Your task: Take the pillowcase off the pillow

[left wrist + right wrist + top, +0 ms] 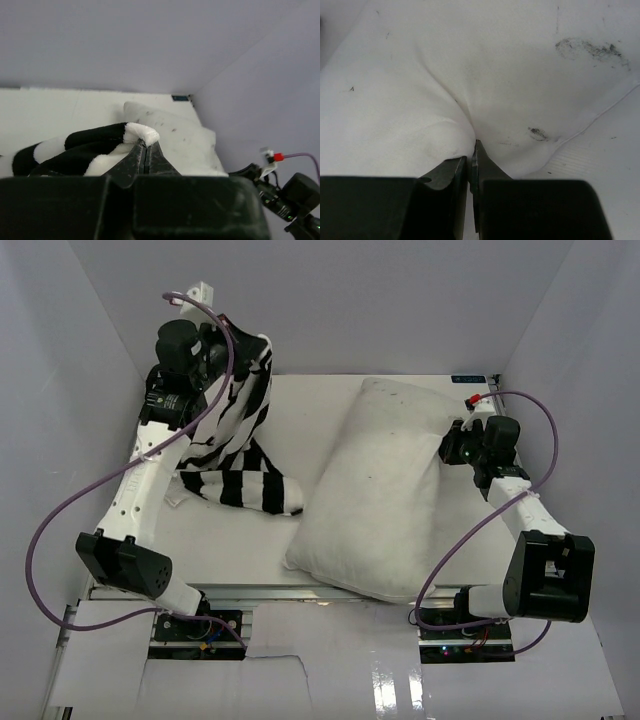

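Note:
The plump off-white pillow [385, 490] lies bare on the table, right of centre. The black-and-white striped pillowcase [235, 435] is off it and hangs from my left gripper [232, 340], which is raised at the back left and shut on the fabric's top edge [142, 134]. Its lower end rests on the table beside the pillow's left edge. My right gripper [452, 447] is at the pillow's right side, shut on a pinch of pillow fabric [470, 135].
White enclosure walls [90, 340] stand close on the left, back and right. The table's front edge [300, 592] runs under the pillow's near end. Purple cables [60, 515] loop beside both arms.

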